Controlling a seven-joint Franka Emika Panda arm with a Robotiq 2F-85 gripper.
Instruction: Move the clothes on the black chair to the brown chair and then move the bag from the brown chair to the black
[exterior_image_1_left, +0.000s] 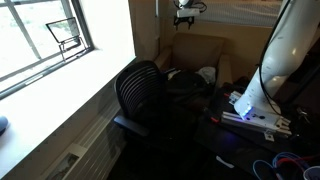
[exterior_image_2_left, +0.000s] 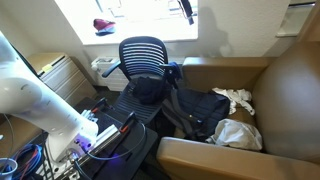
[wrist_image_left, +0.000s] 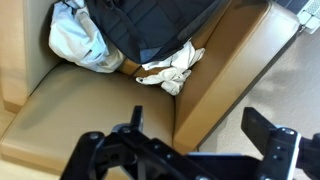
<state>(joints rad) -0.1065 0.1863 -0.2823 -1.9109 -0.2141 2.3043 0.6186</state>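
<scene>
A dark bag (exterior_image_2_left: 195, 112) lies on the brown chair (exterior_image_2_left: 290, 90), its top cut off in the wrist view, with white clothes (wrist_image_left: 172, 68) beside it. Dark clothes (exterior_image_2_left: 150, 88), hard to make out, sit on the adjoining black chair (exterior_image_2_left: 145, 55). The claw (wrist_image_left: 190, 160) hangs open above the brown chair.

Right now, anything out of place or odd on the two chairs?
Nothing spilled or broken. The brown chair is cluttered: the black bag slumps across its seat with a crumpled white cloth and a pale bundle beside it. A dark garment lies bunched on the black chair. The gripper hovers open above the brown seat.
</scene>
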